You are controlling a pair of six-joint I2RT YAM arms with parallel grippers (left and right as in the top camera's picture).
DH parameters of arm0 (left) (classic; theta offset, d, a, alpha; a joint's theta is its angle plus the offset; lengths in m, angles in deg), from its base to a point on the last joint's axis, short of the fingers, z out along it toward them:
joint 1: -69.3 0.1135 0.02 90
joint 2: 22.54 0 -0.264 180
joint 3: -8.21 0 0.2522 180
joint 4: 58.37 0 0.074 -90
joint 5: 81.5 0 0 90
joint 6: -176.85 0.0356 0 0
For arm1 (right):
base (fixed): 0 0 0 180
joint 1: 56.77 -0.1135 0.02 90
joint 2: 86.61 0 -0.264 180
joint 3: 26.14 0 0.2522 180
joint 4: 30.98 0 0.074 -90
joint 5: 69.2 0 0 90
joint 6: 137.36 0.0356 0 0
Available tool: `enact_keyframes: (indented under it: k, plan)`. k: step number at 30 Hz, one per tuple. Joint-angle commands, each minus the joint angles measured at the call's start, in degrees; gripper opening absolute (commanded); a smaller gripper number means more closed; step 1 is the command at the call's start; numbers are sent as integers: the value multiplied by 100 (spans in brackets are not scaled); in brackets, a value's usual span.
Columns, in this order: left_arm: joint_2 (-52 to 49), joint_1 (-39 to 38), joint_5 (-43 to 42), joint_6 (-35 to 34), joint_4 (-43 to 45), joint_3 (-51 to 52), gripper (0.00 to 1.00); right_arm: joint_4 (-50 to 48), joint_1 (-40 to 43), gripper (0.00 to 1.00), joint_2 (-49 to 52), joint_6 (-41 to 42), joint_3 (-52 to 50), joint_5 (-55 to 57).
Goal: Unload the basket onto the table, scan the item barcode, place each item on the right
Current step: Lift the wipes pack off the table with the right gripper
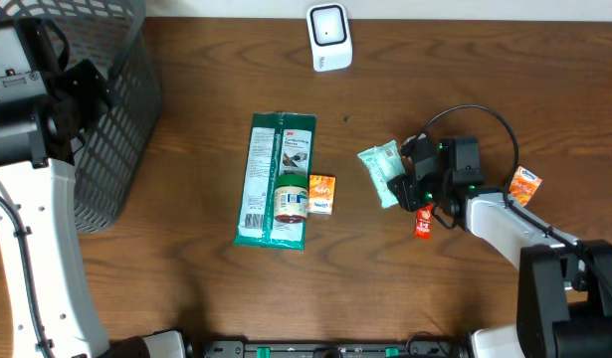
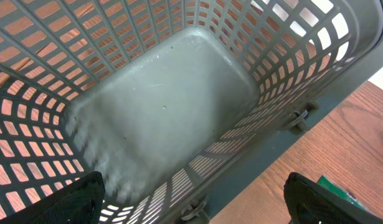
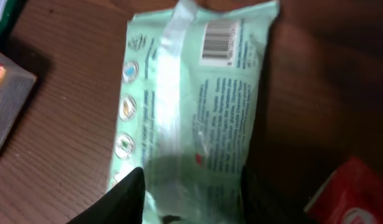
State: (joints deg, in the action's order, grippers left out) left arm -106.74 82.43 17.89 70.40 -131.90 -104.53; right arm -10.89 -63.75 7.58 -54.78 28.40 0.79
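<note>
Packet (image 3: 197,93), mint-green, right gripper closing on one end; barcode (image 3: 217,42) faces up at other end. Left gripper (image 2: 200,202) spread wide over grey basket (image 2: 166,106).

The pale green packet (image 3: 197,112) carries a barcode (image 3: 217,38) near its upper edge in the right wrist view (the bars show, any digits beneath them do not). It also has blocks of small print too blurred to read and a column of round symbols (image 3: 126,109) down one side. Overhead, the long green package (image 1: 276,179) bears white lettering and a small red logo (image 1: 283,123), both illegible.
</note>
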Motion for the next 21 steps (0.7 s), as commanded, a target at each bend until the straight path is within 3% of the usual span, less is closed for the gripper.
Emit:
enact_keyframes:
  k: [1,6,10,15,21]
  plan:
    - [7,31,74,55,-2,-35,92,-15,13,42,367,164,-105,-155]
    - [7,31,74,55,-2,-35,93,-195,20,30,710,160,-101,-765]
    - [7,31,74,57,-2,-35,92,-162,114,1,448,162,11,-1305]
    - [7,31,74,55,-2,-35,93,133,264,1,-474,39,70,-1827]
    - [7,31,74,55,-4,-35,92,1088,243,1,-1926,-1222,70,-1827]
